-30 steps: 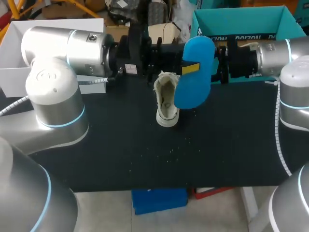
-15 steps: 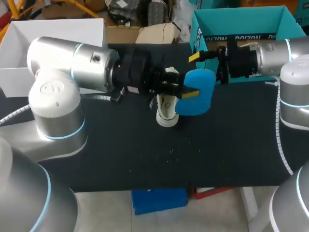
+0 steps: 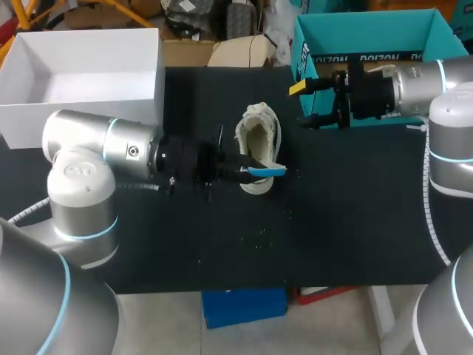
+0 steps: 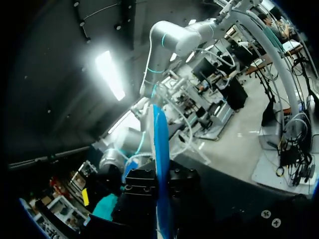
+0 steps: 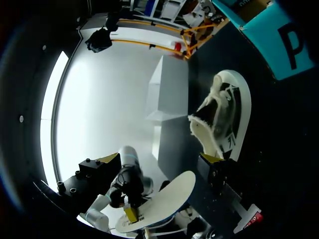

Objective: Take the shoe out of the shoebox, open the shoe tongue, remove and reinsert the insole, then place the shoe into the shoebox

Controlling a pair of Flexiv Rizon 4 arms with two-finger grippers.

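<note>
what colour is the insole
The insole is blue, clearest in the left wrist view; its other face, in the right wrist view, looks off-white.

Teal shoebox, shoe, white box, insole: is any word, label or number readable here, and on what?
Teal shoebox: dark lettering on its front wall, reading POIZON.
Shoe: small dark mark on its side, too small to read.
White box, insole: no print visible.
</note>
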